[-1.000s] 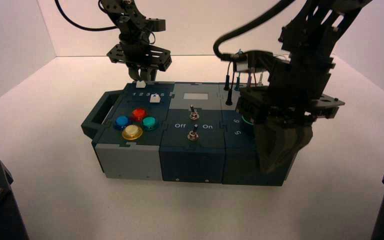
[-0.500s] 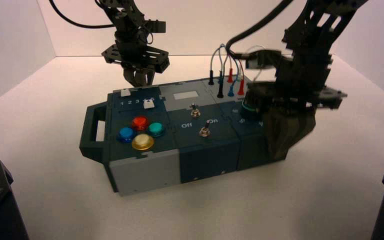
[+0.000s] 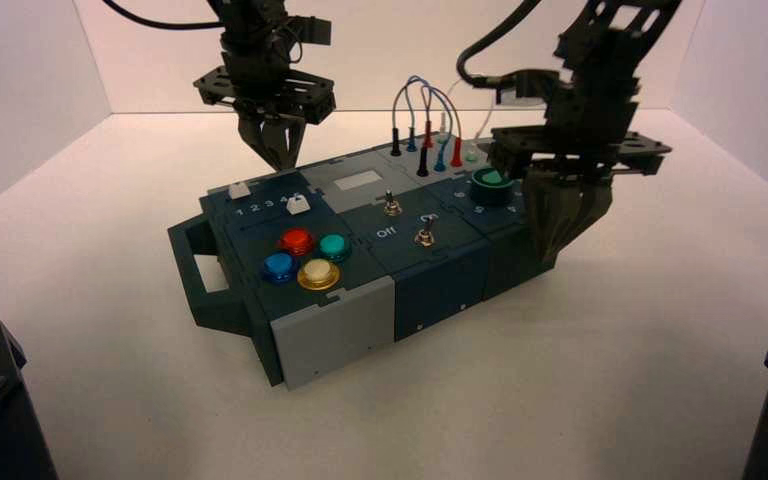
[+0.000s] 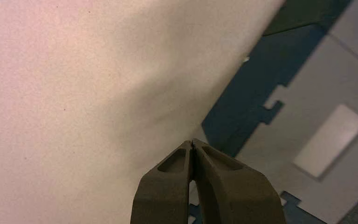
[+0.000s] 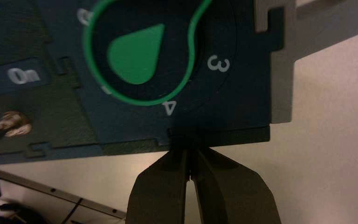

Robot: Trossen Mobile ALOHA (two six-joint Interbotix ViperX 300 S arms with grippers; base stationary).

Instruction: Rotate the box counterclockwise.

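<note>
1. At far long edge of box [image 3: 445,290], near slider end: L gripper [image 3: 285,168], fingers clenched, nothing btwn.
2. By near long edge, knob end: R gripper [image 3: 550,258], tips together, also empty.
3. Box on tabletop [image 3: 560,400], btwn grippers. Long axis diagonal, near-L to far-R; handle [image 3: 188,280] end points near-L, wired end far-R.
4. Looks: dk teal/grey panels, R/G/B/Y btns [image 3: 308,257] near-L, 2 white sliders [image 3: 298,204] far-L, 2 toggle sw [image 3: 425,236] mid, green knob [image 3: 491,187] R, looped wires [image 3: 416,79] far-R.
</note>
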